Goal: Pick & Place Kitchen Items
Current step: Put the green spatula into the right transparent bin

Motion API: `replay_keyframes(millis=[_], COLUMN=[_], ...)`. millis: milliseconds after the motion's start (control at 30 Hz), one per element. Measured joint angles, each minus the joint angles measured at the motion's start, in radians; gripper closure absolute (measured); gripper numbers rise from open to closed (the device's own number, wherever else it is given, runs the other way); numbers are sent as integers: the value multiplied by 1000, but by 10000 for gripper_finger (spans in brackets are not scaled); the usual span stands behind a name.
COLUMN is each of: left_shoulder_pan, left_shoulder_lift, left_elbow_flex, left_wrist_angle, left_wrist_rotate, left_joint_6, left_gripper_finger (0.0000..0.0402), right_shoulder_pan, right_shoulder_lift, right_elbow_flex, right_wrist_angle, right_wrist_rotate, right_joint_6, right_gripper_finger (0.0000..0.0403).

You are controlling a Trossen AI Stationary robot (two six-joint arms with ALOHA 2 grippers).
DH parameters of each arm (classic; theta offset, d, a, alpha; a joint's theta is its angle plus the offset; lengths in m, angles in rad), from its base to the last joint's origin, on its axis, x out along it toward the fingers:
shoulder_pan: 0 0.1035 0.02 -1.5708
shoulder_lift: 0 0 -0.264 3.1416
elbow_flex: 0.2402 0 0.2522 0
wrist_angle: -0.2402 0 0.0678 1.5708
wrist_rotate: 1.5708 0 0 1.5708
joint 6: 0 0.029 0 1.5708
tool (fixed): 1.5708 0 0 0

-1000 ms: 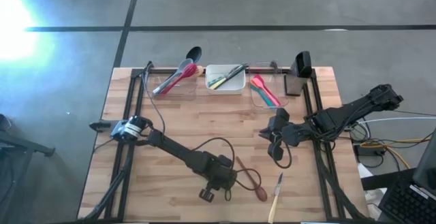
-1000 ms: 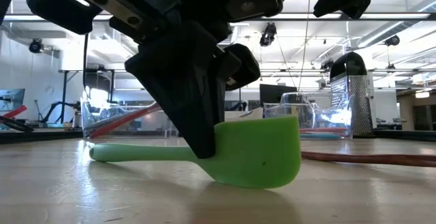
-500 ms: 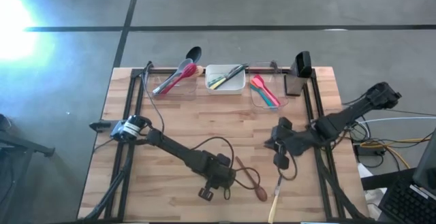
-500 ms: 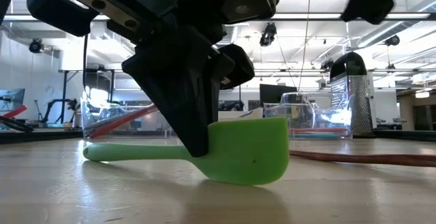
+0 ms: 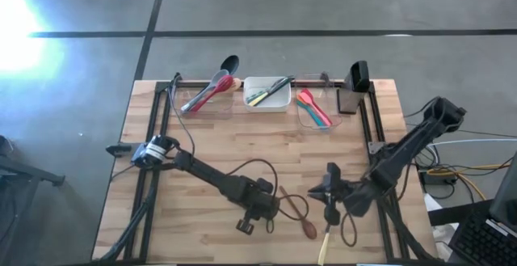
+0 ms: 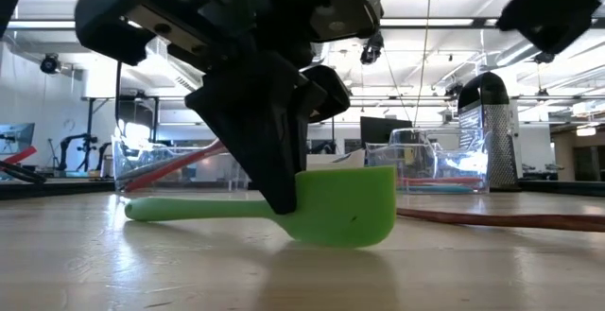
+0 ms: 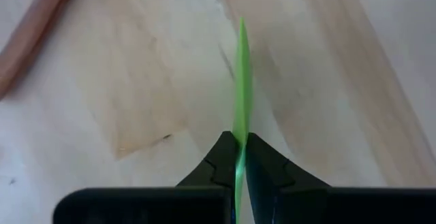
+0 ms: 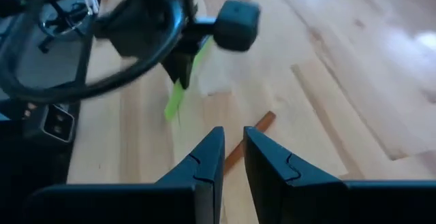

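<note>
My left gripper [image 6: 281, 202] is near the table's front middle, shut on a green spatula [image 6: 345, 207]. The spatula stands on edge, its handle [image 6: 189, 210] level. Whether the blade's lower edge [image 6: 331, 243] touches the table I cannot tell. In the high view the left gripper [image 5: 252, 221] hides the spatula. My right gripper [image 5: 321, 192] hovers to its right, open by a narrow gap with nothing between its fingers. It is over the far end of a cream-handled knife [image 5: 325, 238]. A wooden spoon [image 5: 299, 216] lies flat between the two grippers. My left gripper pinches the green spatula between its two fingers, on the two flat faces where blade meets handle [image 7: 240, 139]. The fingers [image 6: 269, 160] come from above, slanting down, and lie across the spatula. The blade [image 7: 242, 81] sticks out past the fingertips, seen edge-on.
Three tubs stand along the far edge: a clear one [image 5: 206, 95] with grey and red utensils, a white one [image 5: 268, 93], and a clear one [image 5: 315, 108] with pink and orange spatulas. A dark grater [image 5: 356, 78] stands at the far right. A cable loop [image 5: 292, 205] hangs by the spoon.
My right gripper has swung from the table's right middle toward the near edge and down, turning toward the left gripper, and now hovers over the knife. My left gripper has risen a little, and the green spatula's blade has come up with it.
</note>
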State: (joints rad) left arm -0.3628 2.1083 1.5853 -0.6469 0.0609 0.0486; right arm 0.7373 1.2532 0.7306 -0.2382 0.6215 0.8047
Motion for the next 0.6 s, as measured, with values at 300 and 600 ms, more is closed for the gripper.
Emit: replay_keyframes(millis=[300, 600], left_shoulder_pan=[17, 45], left_shoulder_lift=[-2, -2], left_elbow_flex=[-5, -5], left_wrist_angle=[6, 9], left_wrist_rotate=[-12, -11], left_joint_6=[3, 2], left_gripper_finger=[385, 385], right_shoulder_pan=[3, -7], right_shoulder_lift=[288, 414], right_elbow_flex=[-3, 58], right_wrist_angle=[259, 354], right_wrist_rotate=[-48, -54], right_joint_6=[8, 30], right_gripper_finger=[355, 323])
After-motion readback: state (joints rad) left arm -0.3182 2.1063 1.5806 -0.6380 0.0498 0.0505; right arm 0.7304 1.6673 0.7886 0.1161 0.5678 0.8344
